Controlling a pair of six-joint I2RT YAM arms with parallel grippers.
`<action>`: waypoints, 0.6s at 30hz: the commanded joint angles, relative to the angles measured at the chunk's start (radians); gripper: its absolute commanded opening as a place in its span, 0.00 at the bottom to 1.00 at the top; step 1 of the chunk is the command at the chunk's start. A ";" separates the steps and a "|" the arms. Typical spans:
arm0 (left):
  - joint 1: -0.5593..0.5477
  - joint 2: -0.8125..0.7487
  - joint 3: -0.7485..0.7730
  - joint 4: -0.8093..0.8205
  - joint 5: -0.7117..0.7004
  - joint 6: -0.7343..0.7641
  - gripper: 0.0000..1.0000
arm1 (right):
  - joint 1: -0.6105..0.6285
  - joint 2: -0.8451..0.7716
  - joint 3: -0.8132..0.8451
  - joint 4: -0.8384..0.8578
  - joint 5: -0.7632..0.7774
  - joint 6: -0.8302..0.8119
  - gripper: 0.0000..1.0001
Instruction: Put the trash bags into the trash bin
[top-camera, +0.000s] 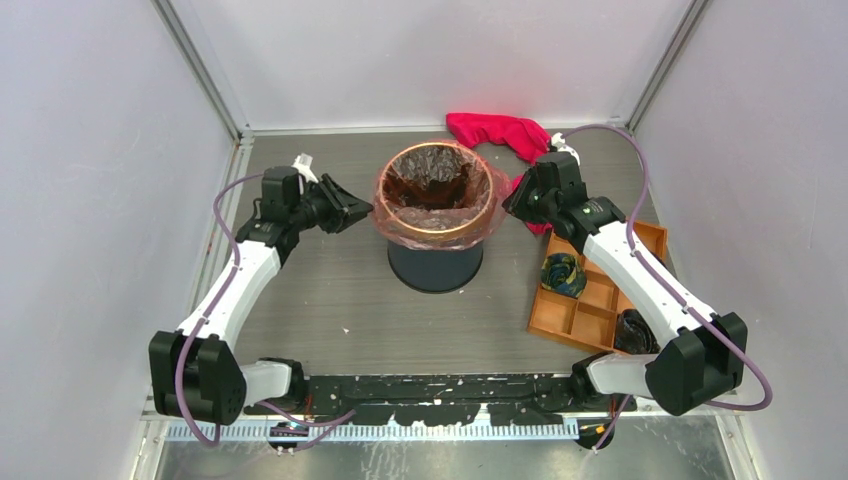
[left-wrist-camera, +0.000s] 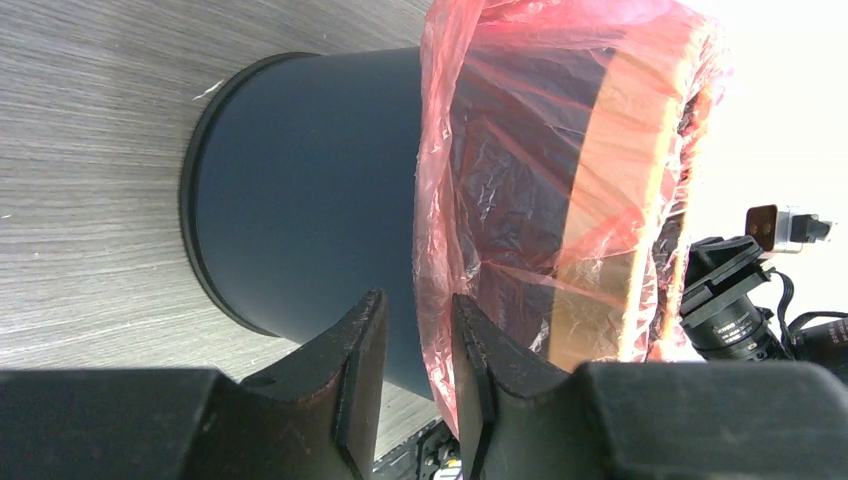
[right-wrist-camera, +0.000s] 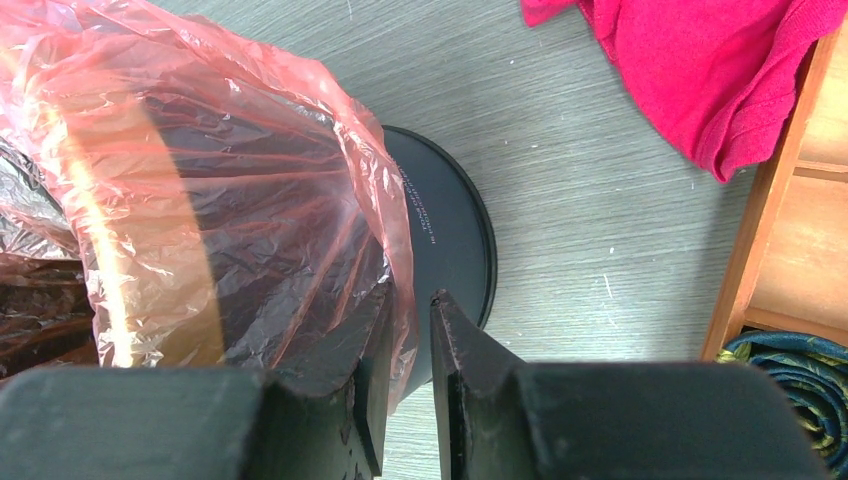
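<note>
The trash bin (top-camera: 435, 262), dark navy with a gold rim, stands mid-table. The thin red-pink trash bag (top-camera: 434, 190) lines it, its edge folded out over the rim. My left gripper (top-camera: 362, 210) is at the rim's left side. In the left wrist view the bag's hanging hem (left-wrist-camera: 440, 300) falls between the jaws of this gripper (left-wrist-camera: 418, 335), which stand narrowly apart beside the bin wall (left-wrist-camera: 300, 200). My right gripper (top-camera: 512, 198) is at the rim's right side. In the right wrist view its jaws (right-wrist-camera: 410, 330) are slightly apart, the bag's hem (right-wrist-camera: 395, 250) lying against the left finger, the bin (right-wrist-camera: 450, 230) behind.
A magenta cloth (top-camera: 497, 131) lies behind the bin at the back right, close to the right wrist. An orange compartment tray (top-camera: 580, 322) with a patterned ball and a dark object sits on the right under the right arm. Walls close in on three sides.
</note>
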 joint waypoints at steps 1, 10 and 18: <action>0.005 -0.042 -0.011 0.066 0.039 -0.025 0.30 | -0.005 -0.025 0.007 0.038 0.001 0.021 0.25; 0.006 -0.023 -0.046 0.114 0.035 -0.035 0.01 | -0.005 -0.034 -0.021 0.049 0.018 0.026 0.19; 0.005 0.045 -0.060 0.140 -0.005 0.005 0.01 | -0.005 -0.033 -0.081 0.102 0.062 0.022 0.15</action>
